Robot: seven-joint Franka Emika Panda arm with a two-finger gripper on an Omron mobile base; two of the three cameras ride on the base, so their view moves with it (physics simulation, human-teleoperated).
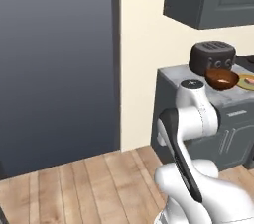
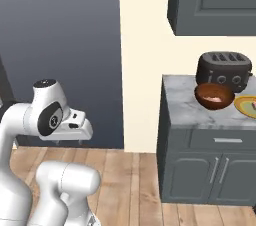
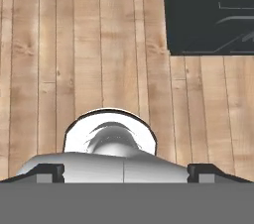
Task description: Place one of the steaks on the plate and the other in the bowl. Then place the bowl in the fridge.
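Note:
The brown wooden bowl stands on the marble counter in front of the toaster, with a pinkish steak lying in it. Right of it, the yellow-rimmed plate is cut off by the frame edge and carries the other steak. Both bowl and plate also sit at the right in the left base view. The tall grey fridge rises on the left. My gripper points down at the wooden floor, far left of the counter, open with nothing between its fingertips.
A black toaster stands behind the bowl. Dark grey base cabinets sit under the counter and a wall cabinet hangs above. A cream wall separates fridge and counter. Wooden floor lies in front.

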